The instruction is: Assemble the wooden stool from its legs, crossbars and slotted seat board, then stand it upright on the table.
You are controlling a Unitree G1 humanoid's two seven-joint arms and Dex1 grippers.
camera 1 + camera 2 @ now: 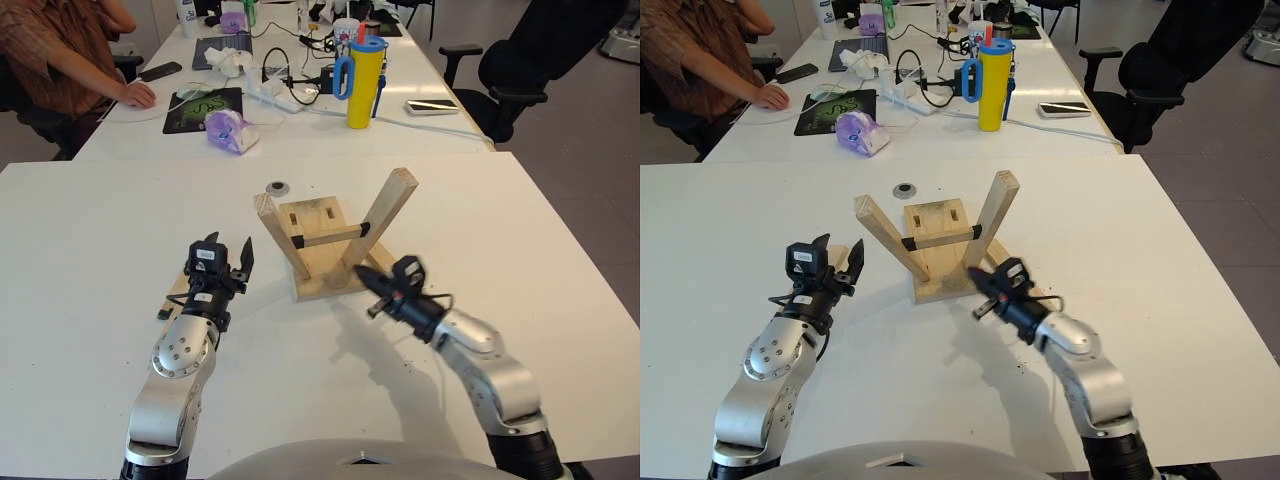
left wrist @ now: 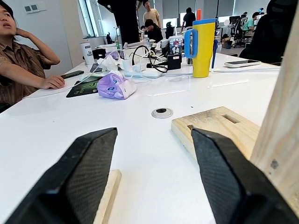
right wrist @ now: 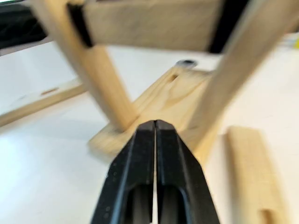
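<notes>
The slotted seat board [image 1: 318, 252] lies flat mid-table. Two legs [image 1: 281, 236] [image 1: 387, 213] rise from it, splayed apart and joined by a crossbar [image 1: 331, 238] with black ends. My left gripper [image 1: 223, 256] is open just left of the assembly, above a loose wooden piece [image 1: 177, 289]. In the left wrist view its fingers [image 2: 88, 177] frame the seat board [image 2: 219, 126] and the loose piece [image 2: 107, 196]. My right gripper [image 1: 366, 279] is shut and empty, its tip at the board's front right corner. The right wrist view shows that tip [image 3: 155, 126] before the board, with another loose piece [image 3: 254, 172] beside it.
A cable grommet [image 1: 277, 188] sits behind the assembly. The table behind carries a yellow tumbler [image 1: 365, 80], a purple pack [image 1: 230, 130], a phone [image 1: 432, 106] and cables; a person sits at its left end. An office chair [image 1: 510, 80] stands at the back right.
</notes>
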